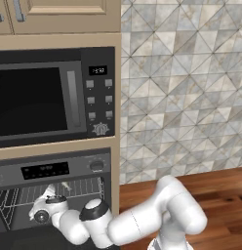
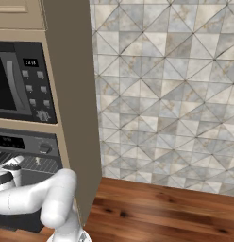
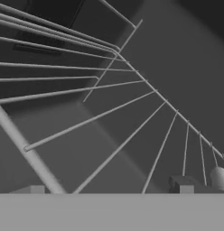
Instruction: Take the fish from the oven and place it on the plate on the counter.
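Observation:
The oven (image 1: 69,169) stands open, its wire rack (image 1: 84,188) in sight below the display panel. A tiny pale fish (image 1: 66,185) lies on that rack and also shows as the fish (image 2: 37,161) from the right. My arm reaches into the oven cavity, and the hand (image 1: 45,205) is just below and left of the fish. In the hand view my gripper (image 3: 107,190) is open over the rack wires (image 3: 109,108), fingertips (image 3: 181,185) wide apart with nothing between them. The plate is out of view. The reddish-brown floor (image 1: 215,190) runs to the oven's right.
A black microwave-like unit (image 1: 40,97) with a button panel sits above the oven. The beige cabinet side (image 2: 74,94) borders the oven on the right. A tiled wall (image 2: 175,94) backs the floor (image 2: 161,208). A rounded pale grey shape (image 3: 219,178) shows beside the right fingertip.

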